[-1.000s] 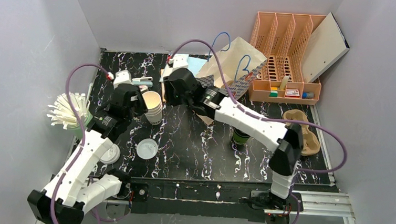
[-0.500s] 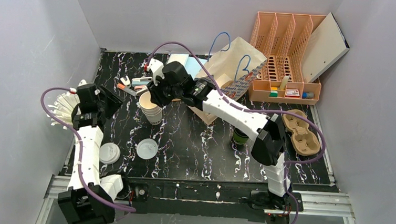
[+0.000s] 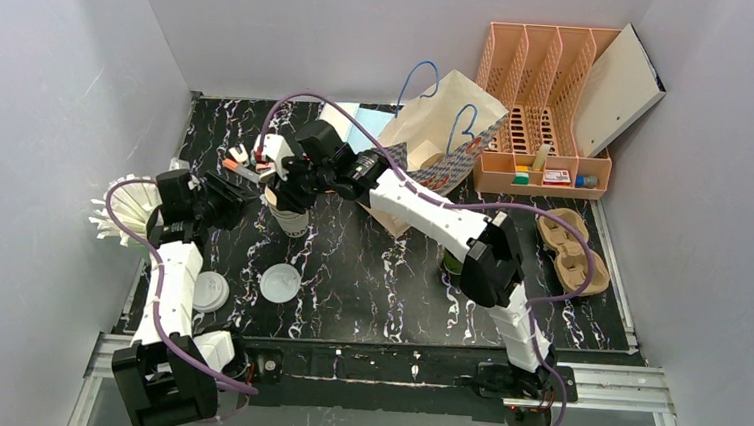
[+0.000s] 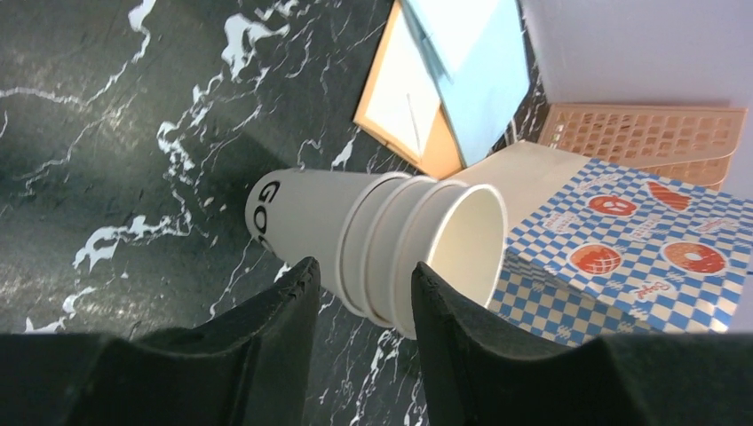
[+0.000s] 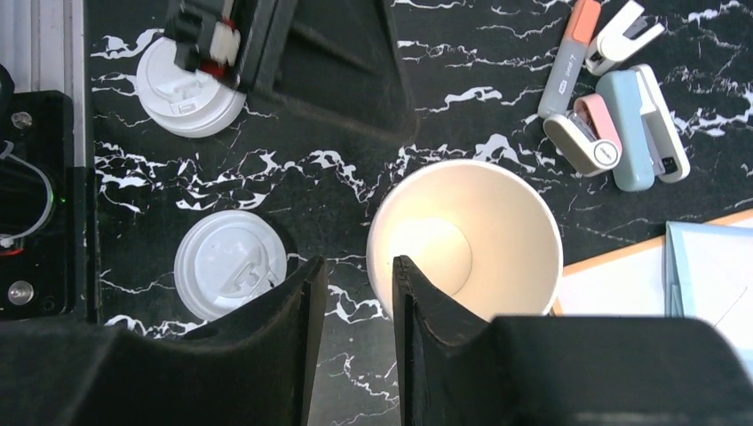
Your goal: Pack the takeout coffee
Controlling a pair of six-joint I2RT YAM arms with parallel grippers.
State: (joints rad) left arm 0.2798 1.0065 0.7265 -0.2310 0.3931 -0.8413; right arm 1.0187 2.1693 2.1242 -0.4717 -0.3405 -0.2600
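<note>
The dark green takeout coffee cup (image 3: 455,266) stands right of the table's middle, mostly hidden behind my right arm. A stack of cream paper cups (image 3: 292,217) stands left of centre. My right gripper (image 3: 288,175) hovers over that stack, open; in the right wrist view (image 5: 357,264) its jaws straddle the near rim of the top cup (image 5: 466,240). My left gripper (image 3: 229,191) is open and empty just left of the stack. In the left wrist view (image 4: 362,271) the stack (image 4: 391,244) lies just beyond its fingertips.
Two white lids (image 3: 281,283) (image 3: 209,292) lie at the front left. A holder of white straws (image 3: 131,211) stands at the left edge. A paper bag (image 3: 439,127), a peach organizer (image 3: 546,105), a pulp cup carrier (image 3: 576,252) and staplers (image 5: 622,115) surround the area.
My right gripper has moved left to above the cream cup stack. My left arm pulled back to the left from the stack, then edged toward it again.
</note>
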